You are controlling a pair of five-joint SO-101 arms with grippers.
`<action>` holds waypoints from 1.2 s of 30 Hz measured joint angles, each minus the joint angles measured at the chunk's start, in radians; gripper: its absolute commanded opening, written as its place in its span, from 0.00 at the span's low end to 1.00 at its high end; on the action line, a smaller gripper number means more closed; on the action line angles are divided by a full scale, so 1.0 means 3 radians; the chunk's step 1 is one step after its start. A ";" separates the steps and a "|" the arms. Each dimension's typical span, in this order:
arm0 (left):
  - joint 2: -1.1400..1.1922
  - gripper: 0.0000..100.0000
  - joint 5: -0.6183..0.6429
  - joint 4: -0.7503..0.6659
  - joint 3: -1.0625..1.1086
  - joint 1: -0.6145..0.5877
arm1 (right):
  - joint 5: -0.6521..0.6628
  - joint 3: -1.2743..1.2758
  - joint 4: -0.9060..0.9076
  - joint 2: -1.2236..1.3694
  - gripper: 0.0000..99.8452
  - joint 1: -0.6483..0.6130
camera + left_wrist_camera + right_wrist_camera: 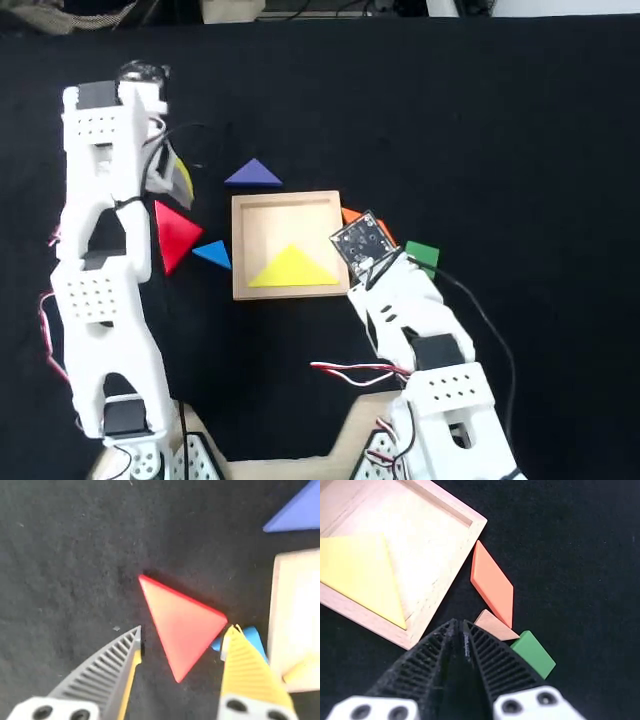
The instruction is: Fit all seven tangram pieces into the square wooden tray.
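The square wooden tray (pixel 242 245) holds a yellow triangle (pixel 292 268). Left of it lie a red triangle (pixel 173 234) and a small blue triangle (pixel 212 253); a dark blue triangle (pixel 253 175) lies behind it. My left gripper (pixel 185 629) hangs open over the red triangle (pixel 182 625), one finger on each side. My right gripper (pixel 460 623) is shut and empty at the tray's (pixel 451 516) right edge, beside a tan triangle (pixel 495 626), an orange parallelogram (pixel 492 582) and a green square (pixel 534 652).
Black cloth covers the table. The right arm's wrist (pixel 362 243) sits over the tray's right rim, with the green square (pixel 422 255) just beyond it. Loose cables (pixel 350 372) run in front of the tray, near the wooden base.
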 measured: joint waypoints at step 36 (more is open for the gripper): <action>-0.1478 0.27 0.0322 -0.2046 0.3151 0.0066 | 0.0005 0.0020 0.0000 -0.0005 0.01 -0.0031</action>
